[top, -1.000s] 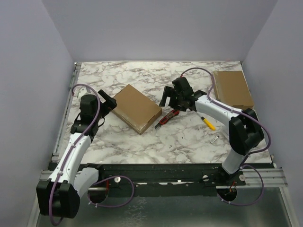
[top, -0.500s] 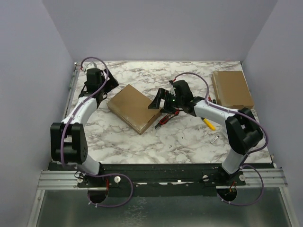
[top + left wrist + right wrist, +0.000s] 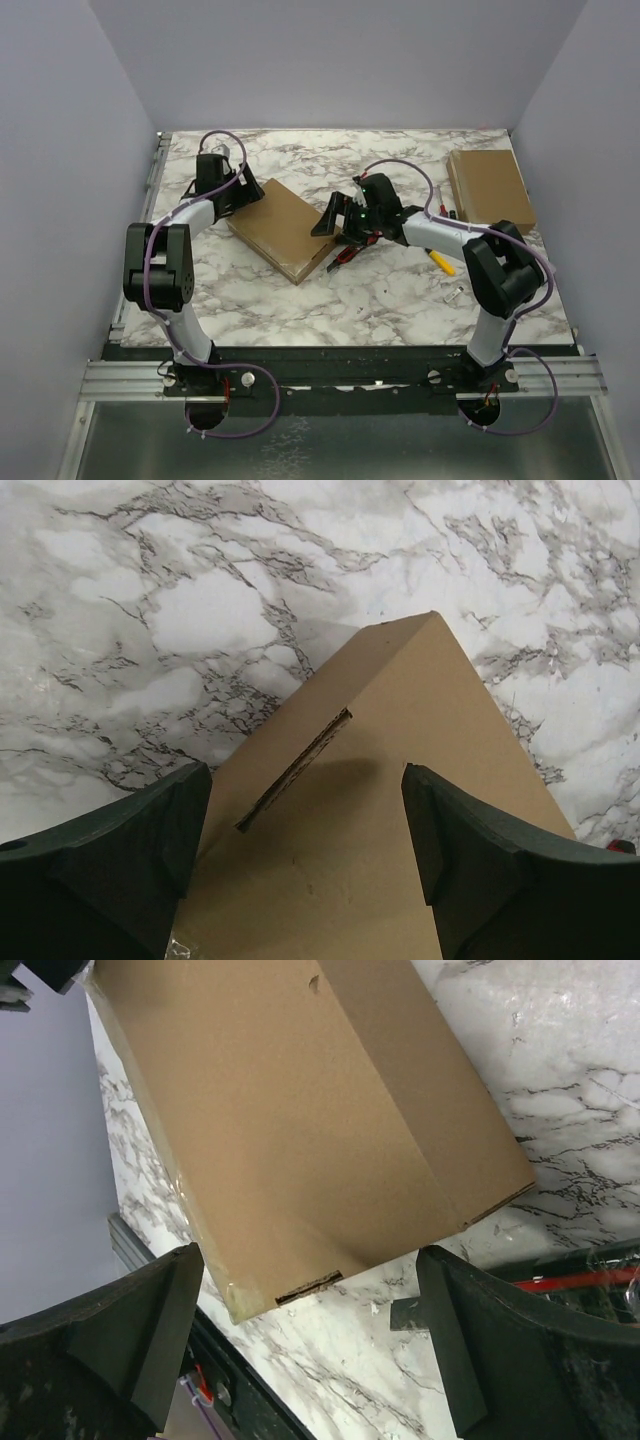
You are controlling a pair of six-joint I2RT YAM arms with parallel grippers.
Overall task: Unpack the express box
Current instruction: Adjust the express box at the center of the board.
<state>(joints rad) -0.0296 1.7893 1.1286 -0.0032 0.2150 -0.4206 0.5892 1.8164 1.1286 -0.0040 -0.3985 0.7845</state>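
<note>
The express box [image 3: 285, 228] is a flat brown cardboard box lying slantwise left of the table's middle. My left gripper [image 3: 245, 190] is at its far left corner, jaws open. In the left wrist view its pads [image 3: 130, 850] stand wide apart over the box top [image 3: 400, 810], where a flap edge [image 3: 295, 770] shows as a thin slit. My right gripper [image 3: 335, 215] hovers open at the box's right edge. In the right wrist view the box [image 3: 300, 1110] fills the upper part, and its end with a slit shows between the fingers [image 3: 520, 1340].
A second cardboard box [image 3: 490, 188] lies at the back right corner. A red utility knife [image 3: 350, 250] sits just right of the express box, under my right arm. A yellow tool [image 3: 440, 262] and a small metal piece [image 3: 455, 293] lie further right.
My left arm has swung from the near left out to the box's far left corner. The right gripper has shifted left to the box's right edge. The box has not moved.
</note>
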